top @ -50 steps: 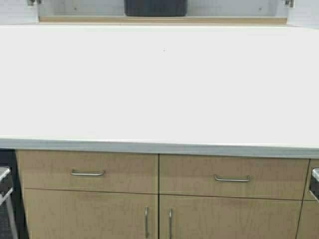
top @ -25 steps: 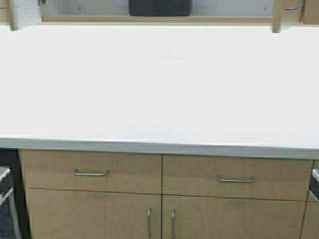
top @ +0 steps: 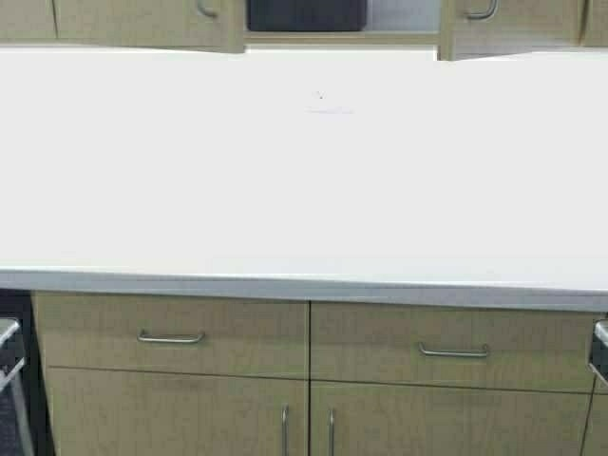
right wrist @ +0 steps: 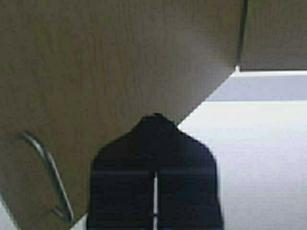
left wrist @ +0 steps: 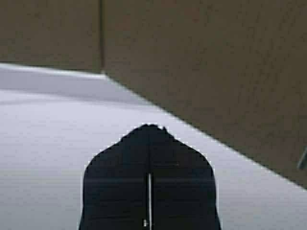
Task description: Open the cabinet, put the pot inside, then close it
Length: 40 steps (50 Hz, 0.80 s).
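Tan wood doors of the cabinet point(top: 142, 19) hang half shut at twelve o'clock, the black pot point(top: 306, 13) inside between them, and both pinched-tight pushers, left gripper point(left wrist: 149, 132) and right gripper point(right wrist: 156, 120), could slip off and leave a gap.

You see a wide white countertop point(top: 304, 171) filling most of the high view, with a grey front edge running across it. Below that edge you have two tan wood-grain drawers side by side, the left drawer point(top: 171, 332) and the right drawer point(top: 451, 344), each with a horizontal metal handle, and beneath them the tops of two base cabinet doors point(top: 304, 427) whose slim vertical handles sit close to the centre seam. At the lower left corner you can make out a dark opening with a pale metal frame point(top: 9, 380), though what it belongs to is not clear.
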### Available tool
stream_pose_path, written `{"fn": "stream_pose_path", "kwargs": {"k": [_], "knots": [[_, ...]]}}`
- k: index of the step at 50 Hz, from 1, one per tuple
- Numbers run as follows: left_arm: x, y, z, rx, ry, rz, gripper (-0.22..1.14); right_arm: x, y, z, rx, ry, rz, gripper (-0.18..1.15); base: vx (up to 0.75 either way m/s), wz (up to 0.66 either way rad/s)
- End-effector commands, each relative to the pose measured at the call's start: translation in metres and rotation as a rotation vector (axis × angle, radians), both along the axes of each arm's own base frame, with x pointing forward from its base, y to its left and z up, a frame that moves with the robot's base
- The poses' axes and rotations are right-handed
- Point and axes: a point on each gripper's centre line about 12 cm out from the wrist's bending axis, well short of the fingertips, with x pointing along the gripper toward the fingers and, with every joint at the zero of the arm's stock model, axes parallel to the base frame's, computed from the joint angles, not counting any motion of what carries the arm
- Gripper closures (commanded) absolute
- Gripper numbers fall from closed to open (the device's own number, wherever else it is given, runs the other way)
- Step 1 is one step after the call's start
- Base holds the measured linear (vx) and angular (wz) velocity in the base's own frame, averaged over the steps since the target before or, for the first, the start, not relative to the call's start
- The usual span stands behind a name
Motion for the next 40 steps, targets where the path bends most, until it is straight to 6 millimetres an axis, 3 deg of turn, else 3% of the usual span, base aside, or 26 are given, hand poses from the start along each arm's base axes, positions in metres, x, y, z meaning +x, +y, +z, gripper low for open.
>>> {"fn": "stream_pose_path", "kwargs": {"k": [1,12,24,29,40], "knots": [[0.002,-0.021,0.021,0.010,-0.048,-0.070,0.88,0.019,0.016,0.034,0.002,-0.052,0.053,0.89,0.09,0.00],[-0.001,-0.040,0.017,0.000,-0.040,-0.133,0.88,0.063,0.079,0.048,0.005,-0.035,0.219,0.89,0.11,0.00],[-0.006,-0.047,0.014,0.000,-0.034,-0.158,0.88,0.095,0.143,0.042,-0.008,0.026,0.355,0.89,0.14,-0.03],[-0.011,-0.048,0.012,-0.002,-0.035,-0.164,0.88,0.088,0.145,0.034,-0.009,0.066,0.367,0.89,0.14,-0.01],[-0.014,-0.048,0.006,0.002,-0.025,-0.166,0.88,0.050,0.143,0.032,-0.008,0.064,0.401,0.89,0.14,-0.03]]}}
